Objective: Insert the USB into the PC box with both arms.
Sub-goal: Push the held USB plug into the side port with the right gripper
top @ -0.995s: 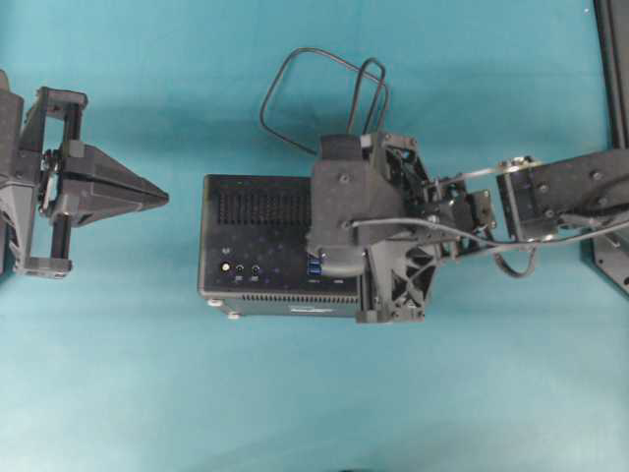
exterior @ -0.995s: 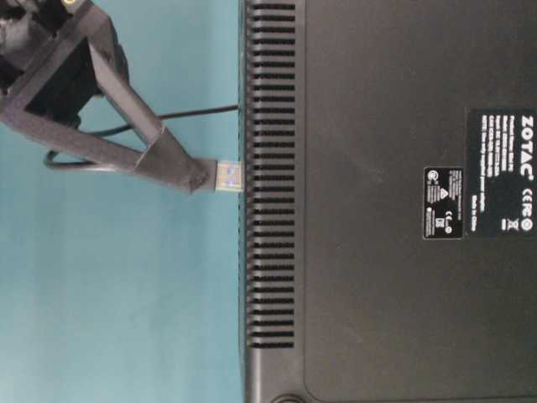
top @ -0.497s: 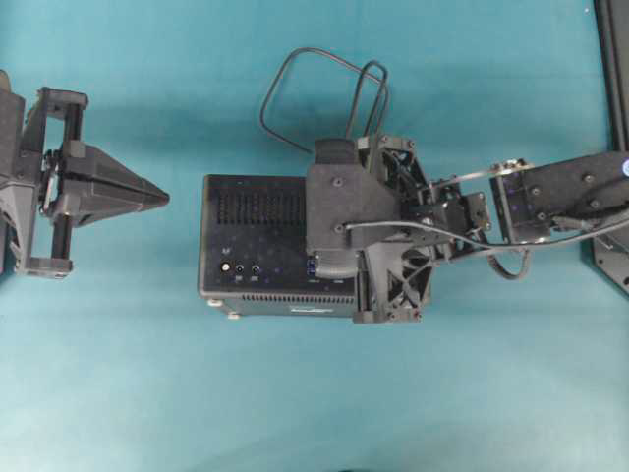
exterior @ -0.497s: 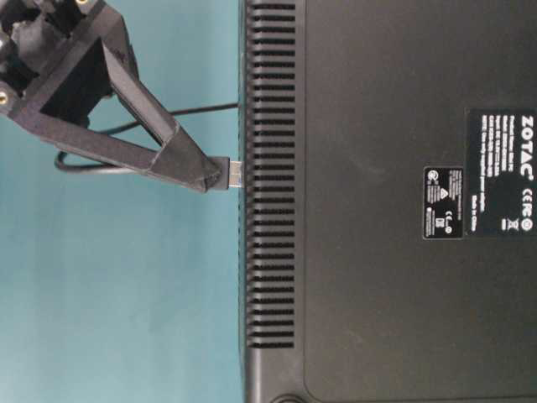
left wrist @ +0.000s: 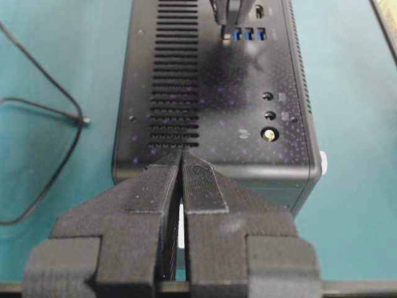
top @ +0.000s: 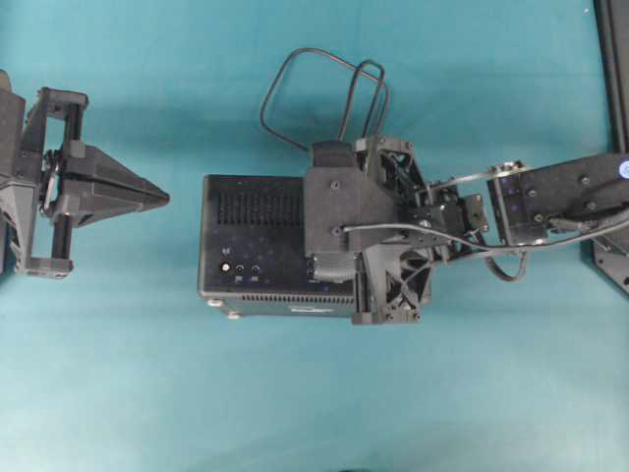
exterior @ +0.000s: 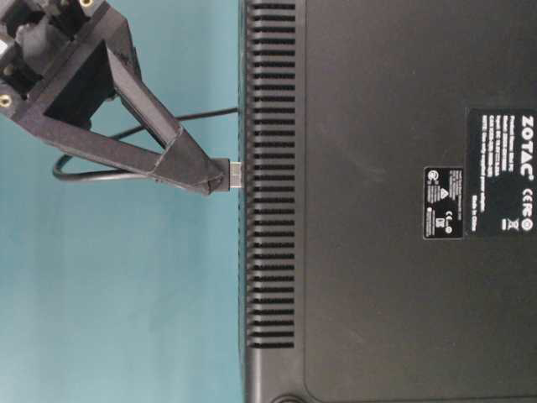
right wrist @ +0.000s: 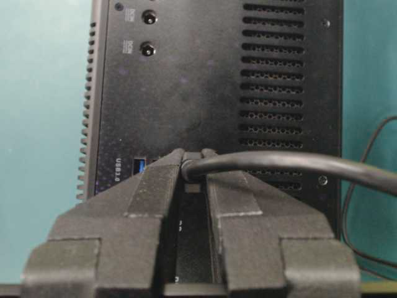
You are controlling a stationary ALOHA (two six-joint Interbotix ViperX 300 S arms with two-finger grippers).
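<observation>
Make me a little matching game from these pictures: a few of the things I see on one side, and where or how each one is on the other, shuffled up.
Things:
1. left end effector
2. right end effector
3. PC box
4. USB cable loop

Places or states:
A. lying on the teal table behind the box
B. shut, empty, off to the left of the box
C. closed on the USB plug, over the box's port face
D. lying with its vent grille and ports facing up

Pairs: 1-B, 2-C, 3-D, 4-A
</observation>
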